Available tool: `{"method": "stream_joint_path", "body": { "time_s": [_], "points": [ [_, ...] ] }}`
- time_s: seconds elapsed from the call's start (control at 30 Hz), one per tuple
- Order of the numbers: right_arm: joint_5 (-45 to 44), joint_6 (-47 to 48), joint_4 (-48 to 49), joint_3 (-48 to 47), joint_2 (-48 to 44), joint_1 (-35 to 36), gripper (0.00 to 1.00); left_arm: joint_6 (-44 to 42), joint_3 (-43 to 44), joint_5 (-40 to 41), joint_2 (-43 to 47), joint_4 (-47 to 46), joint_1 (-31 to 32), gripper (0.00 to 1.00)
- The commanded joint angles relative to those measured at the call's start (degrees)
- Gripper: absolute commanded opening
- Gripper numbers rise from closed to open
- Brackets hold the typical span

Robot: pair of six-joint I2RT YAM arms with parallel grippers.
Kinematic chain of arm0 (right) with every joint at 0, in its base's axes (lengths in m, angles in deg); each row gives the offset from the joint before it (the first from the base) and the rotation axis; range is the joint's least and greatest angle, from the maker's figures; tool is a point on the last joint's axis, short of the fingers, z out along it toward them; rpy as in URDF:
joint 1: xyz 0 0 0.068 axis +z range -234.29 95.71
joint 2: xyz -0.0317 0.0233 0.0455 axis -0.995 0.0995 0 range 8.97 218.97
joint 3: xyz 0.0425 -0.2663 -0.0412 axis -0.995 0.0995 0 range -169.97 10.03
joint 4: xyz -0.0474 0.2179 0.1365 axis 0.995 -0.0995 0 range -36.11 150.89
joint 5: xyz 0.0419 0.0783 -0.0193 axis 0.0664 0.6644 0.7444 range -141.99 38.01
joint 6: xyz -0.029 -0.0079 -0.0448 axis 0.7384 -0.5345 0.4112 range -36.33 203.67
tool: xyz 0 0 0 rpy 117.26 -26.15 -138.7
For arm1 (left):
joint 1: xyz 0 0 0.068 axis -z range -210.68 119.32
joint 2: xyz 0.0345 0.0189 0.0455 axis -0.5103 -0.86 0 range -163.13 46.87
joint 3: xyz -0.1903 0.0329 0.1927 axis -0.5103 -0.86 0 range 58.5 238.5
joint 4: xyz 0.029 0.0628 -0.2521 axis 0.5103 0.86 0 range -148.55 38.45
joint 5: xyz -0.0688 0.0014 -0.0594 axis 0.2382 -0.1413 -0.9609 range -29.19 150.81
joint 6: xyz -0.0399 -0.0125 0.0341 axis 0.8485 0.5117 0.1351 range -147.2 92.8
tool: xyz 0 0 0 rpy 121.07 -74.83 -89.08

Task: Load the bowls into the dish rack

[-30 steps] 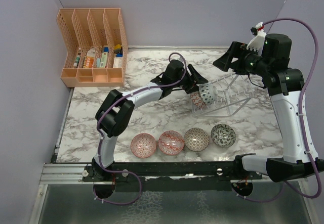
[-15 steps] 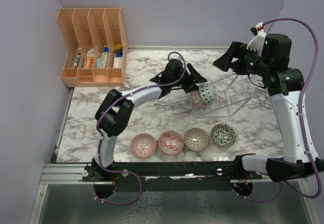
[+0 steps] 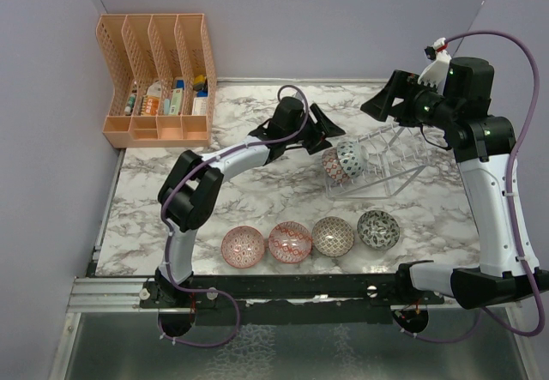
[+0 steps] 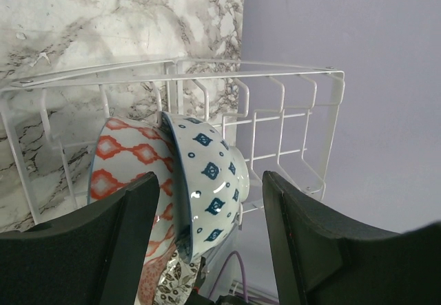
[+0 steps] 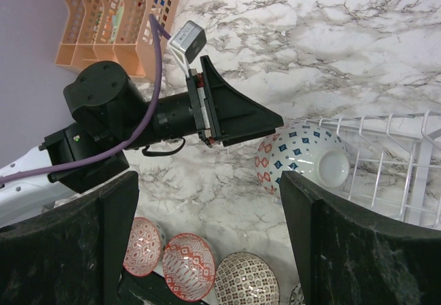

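Observation:
The wire dish rack (image 3: pixel 386 161) stands at the right middle of the table. Two bowls stand on edge at its left end: a red-diamond bowl (image 3: pixel 331 168) and a blue-patterned bowl (image 3: pixel 350 155). My left gripper (image 3: pixel 330 138) is open and empty, just up-left of the blue bowl and apart from it. In the left wrist view both bowls (image 4: pixel 207 181) (image 4: pixel 127 174) sit beyond the open fingers. Two red bowls (image 3: pixel 243 245) (image 3: pixel 290 241), a brownish bowl (image 3: pixel 333 236) and a grey-green bowl (image 3: pixel 378 229) line the front. My right gripper (image 3: pixel 383 105) is open and empty above the rack's far side.
An orange plastic file organiser (image 3: pixel 159 75) with small items stands at the back left corner. Purple walls close in the table at the back and sides. The rack's right slots (image 4: pixel 289 112) hold nothing. The left arm (image 5: pixel 103 122) stretches across the table's middle.
My left gripper has drawn back up and to the left, away from the blue bowl, which stays in the rack. The right arm has not moved.

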Motion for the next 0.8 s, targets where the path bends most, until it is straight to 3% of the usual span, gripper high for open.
{"method": "stream_joint_path", "body": {
  "time_s": [0.0,0.3,0.47,0.77],
  "points": [
    [1.3,-0.1,1.9,-0.1,-0.9,-0.3,0.83,-0.5,-2.4,2.1,5.1,-1.2,-1.3,0.64],
    [1.7,-0.3,1.9,-0.1,-0.6,-0.3,0.83,0.0,-10.8,2.5,9.0,-2.2,-2.4,0.64],
    [1.9,-0.4,2.0,-0.2,-0.5,-0.3,0.83,4.5,-16.0,1.8,9.6,-8.3,-2.2,0.64],
    [1.8,-0.3,1.5,-0.8,-0.4,-0.3,0.83,9.4,-17.7,0.8,7.9,-13.4,-1.5,0.64]
  ]
}}
